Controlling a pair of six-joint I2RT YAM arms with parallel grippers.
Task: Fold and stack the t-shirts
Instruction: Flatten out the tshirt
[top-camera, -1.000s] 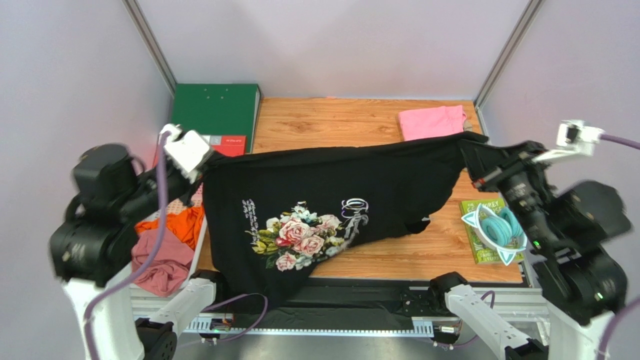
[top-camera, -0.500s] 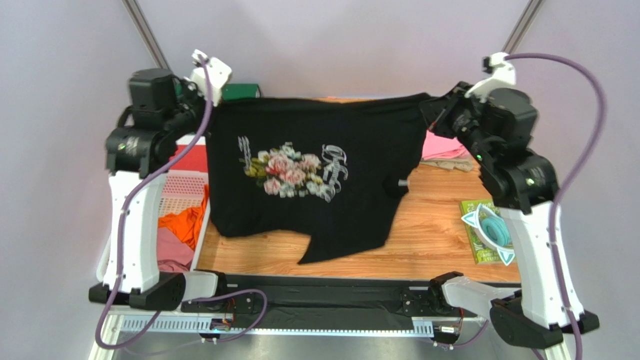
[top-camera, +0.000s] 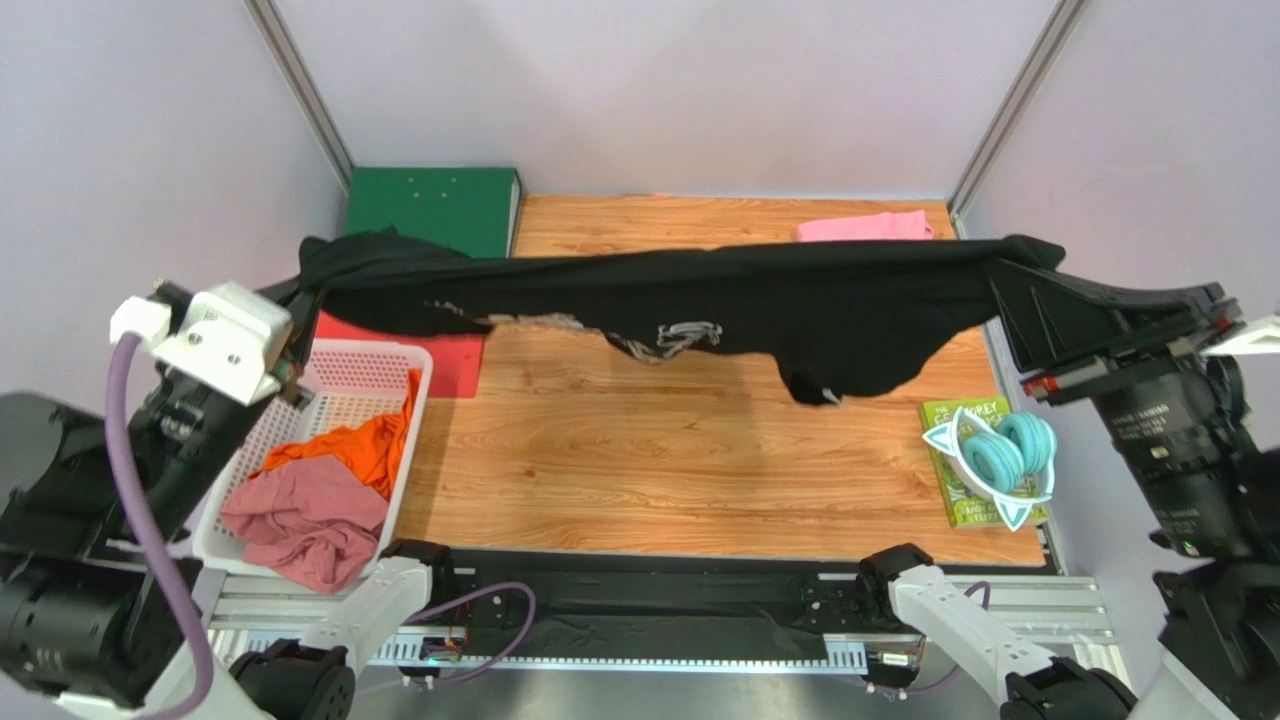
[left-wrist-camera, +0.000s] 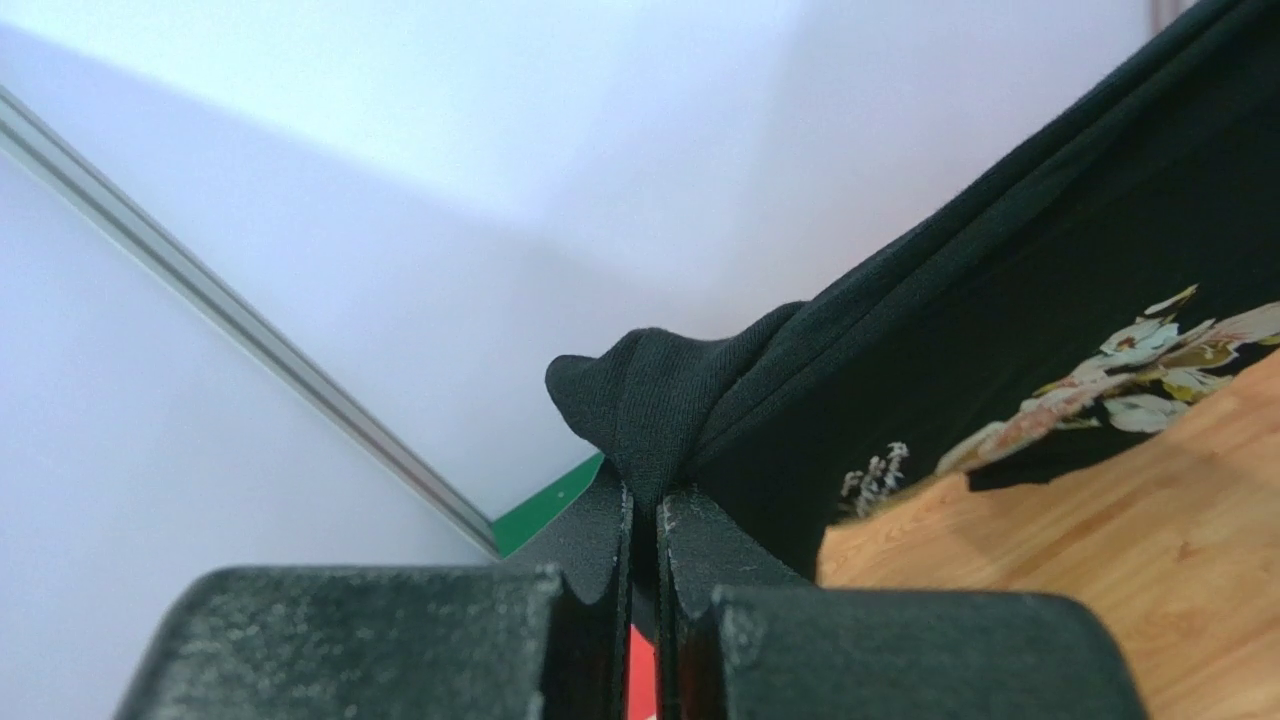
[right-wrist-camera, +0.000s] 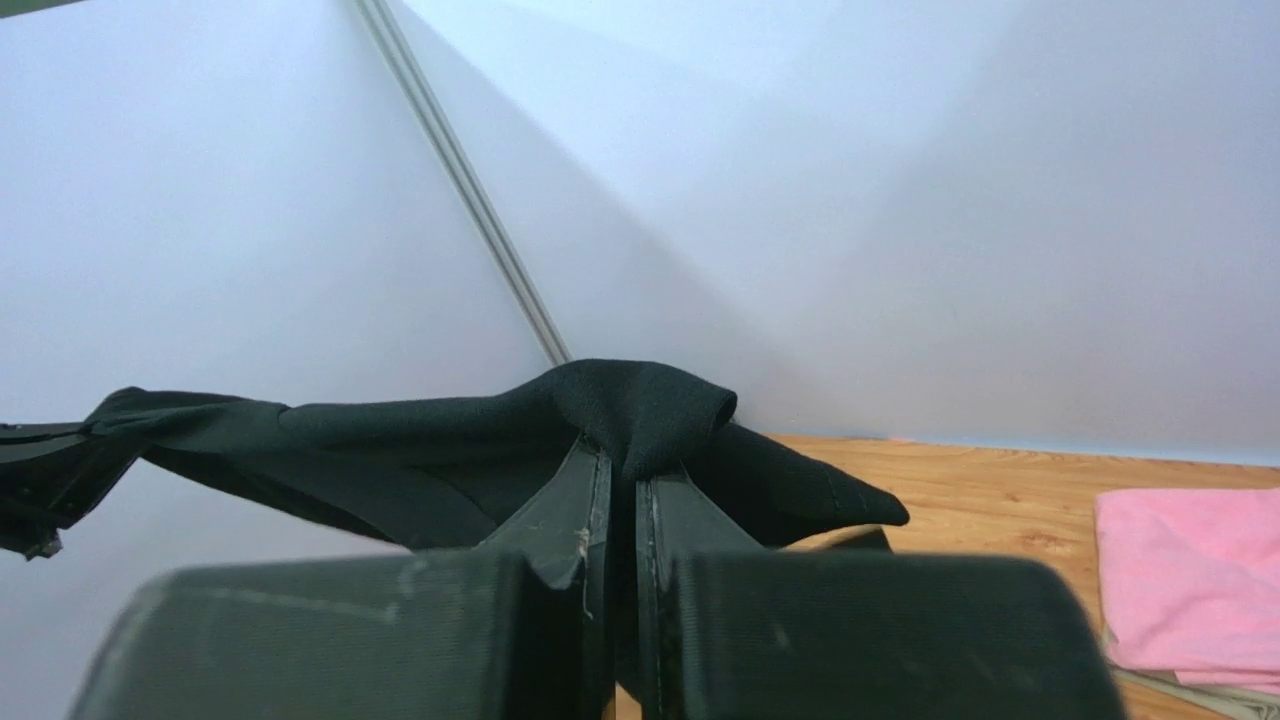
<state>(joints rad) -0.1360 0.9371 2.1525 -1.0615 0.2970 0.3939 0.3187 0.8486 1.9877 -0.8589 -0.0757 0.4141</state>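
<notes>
Shirt (top-camera: 751, 300) taut between left claw (left-wrist-camera: 643, 507), right claw (right-wrist-camera: 619, 468)

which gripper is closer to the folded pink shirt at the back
Right. The right gripper pinches the black t-shirt just right of the pink shirt, a little toward the arms. The left gripper holds the other end far to its left, near the green binder.

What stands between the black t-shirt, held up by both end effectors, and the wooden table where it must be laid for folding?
Nothing visible does. The black t-shirt hangs stretched above bare wood of the table. The pink t-shirt, teal bundle and red binder lie only near the table's edges.
</notes>
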